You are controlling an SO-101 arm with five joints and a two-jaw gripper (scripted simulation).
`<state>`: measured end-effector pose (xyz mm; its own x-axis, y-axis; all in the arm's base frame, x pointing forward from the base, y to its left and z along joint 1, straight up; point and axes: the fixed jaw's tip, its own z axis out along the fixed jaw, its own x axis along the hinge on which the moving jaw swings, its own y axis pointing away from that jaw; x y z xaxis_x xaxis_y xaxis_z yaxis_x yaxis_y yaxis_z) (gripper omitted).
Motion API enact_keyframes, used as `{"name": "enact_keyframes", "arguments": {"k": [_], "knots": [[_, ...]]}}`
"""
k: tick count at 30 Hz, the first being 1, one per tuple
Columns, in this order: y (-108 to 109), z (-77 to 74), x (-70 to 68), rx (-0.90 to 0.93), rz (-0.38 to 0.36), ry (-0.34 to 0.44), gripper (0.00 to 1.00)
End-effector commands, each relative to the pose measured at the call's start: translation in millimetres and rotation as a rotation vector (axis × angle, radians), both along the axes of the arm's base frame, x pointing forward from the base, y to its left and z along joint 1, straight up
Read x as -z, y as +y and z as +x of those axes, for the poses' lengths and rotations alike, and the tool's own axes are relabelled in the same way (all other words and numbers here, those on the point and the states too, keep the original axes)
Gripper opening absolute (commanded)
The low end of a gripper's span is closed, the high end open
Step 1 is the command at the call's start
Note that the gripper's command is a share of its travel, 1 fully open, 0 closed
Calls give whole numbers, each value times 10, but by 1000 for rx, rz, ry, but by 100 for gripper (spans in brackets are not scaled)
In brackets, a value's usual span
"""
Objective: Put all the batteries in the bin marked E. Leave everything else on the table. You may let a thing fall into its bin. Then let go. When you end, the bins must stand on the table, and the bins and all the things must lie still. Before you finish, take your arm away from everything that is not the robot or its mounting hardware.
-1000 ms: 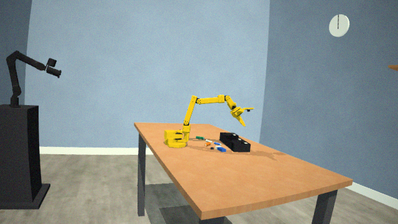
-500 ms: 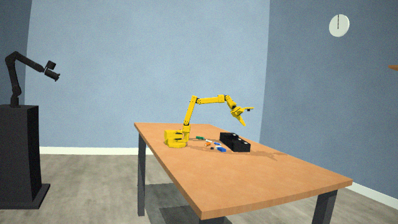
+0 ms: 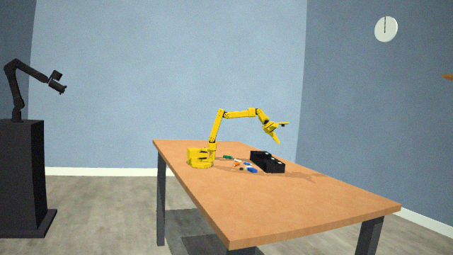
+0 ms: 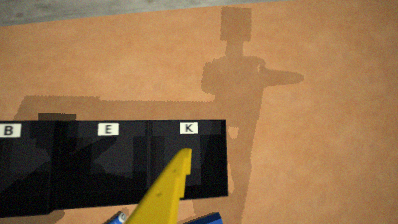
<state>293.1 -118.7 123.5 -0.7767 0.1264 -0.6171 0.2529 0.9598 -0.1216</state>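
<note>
Three black bins stand in a row on the table (image 3: pixel 283 205), labelled B (image 4: pixel 10 131), E (image 4: pixel 108 129) and K (image 4: pixel 188 128); in the exterior view the row (image 3: pixel 267 161) lies right of the arm's base. My gripper (image 3: pixel 280 133) is open and empty, high above the near end of the row. In the wrist view its yellow jaw (image 4: pixel 167 192) hangs over bin K. A green battery (image 3: pixel 227 156) and a blue battery (image 3: pixel 247 163) (image 4: pixel 118 217) lie on the table between the base and the bins.
A small white part (image 3: pixel 238 160), an orange piece (image 3: pixel 236 164), a small black part (image 3: pixel 241 168) and a blue block (image 3: pixel 252 170) (image 4: pixel 207 218) lie by the batteries. The yellow arm base (image 3: pixel 199 157) stands at the table's back left.
</note>
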Motion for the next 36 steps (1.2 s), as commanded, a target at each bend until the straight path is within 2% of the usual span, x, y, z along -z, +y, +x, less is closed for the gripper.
{"name": "enact_keyframes", "arguments": {"k": [1, 9, 11, 16, 20, 36], "knots": [[-40, 47, -122, -1, -27, -52, 100], [-41, 50, 144, -1, 9, 32, 100], [-41, 50, 144, -1, 9, 32, 100], [-36, 39, 330, -1, 35, 90, 100], [-32, 29, 427, -1, 49, 121, 100], [-26, 16, 464, -1, 55, 136, 100]]}}
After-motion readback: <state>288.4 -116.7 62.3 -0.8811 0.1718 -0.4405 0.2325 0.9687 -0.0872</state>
